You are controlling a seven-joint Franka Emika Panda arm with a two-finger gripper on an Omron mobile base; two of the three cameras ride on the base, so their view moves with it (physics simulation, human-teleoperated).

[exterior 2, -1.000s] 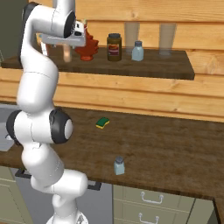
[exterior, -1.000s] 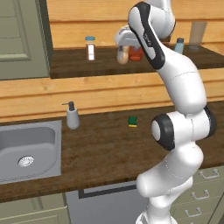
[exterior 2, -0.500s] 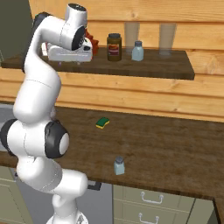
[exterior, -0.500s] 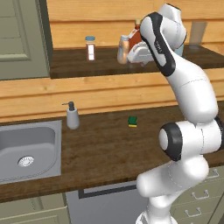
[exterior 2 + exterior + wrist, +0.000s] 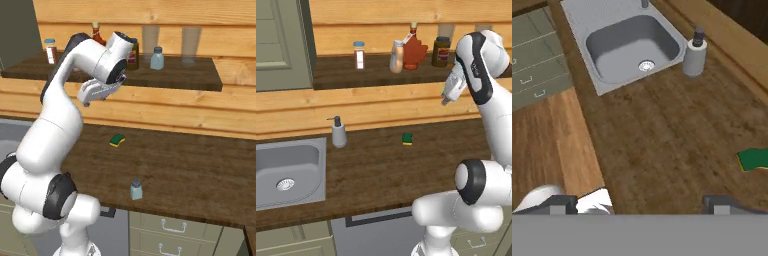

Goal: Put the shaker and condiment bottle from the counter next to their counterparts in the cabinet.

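The tan-orange condiment bottle (image 5: 397, 56) stands on the cabinet shelf (image 5: 336, 76), touching or nearly touching the red maple-leaf bottle (image 5: 414, 51) on its right. One pale blue-grey shaker (image 5: 136, 190) stands alone near the front edge of the dark counter (image 5: 190, 170). Its twin (image 5: 157, 58) is on the shelf. My gripper (image 5: 445, 99) hangs in front of the shelf's edge, above the counter, pointing down. In the hand view the gripper (image 5: 640, 202) is open, with nothing between its fingertips (image 5: 559, 203).
A clear jar with a blue lid (image 5: 359, 54) and a dark brown jar (image 5: 442, 51) share the shelf with two glasses (image 5: 189, 45). A soap dispenser (image 5: 338, 134) stands by the steel sink (image 5: 306, 172). A green sponge (image 5: 407, 139) lies mid-counter.
My gripper let go of the condiment bottle beside the red bottle. It drew back from the shelf and dropped below its edge. The bottle stays on the shelf.
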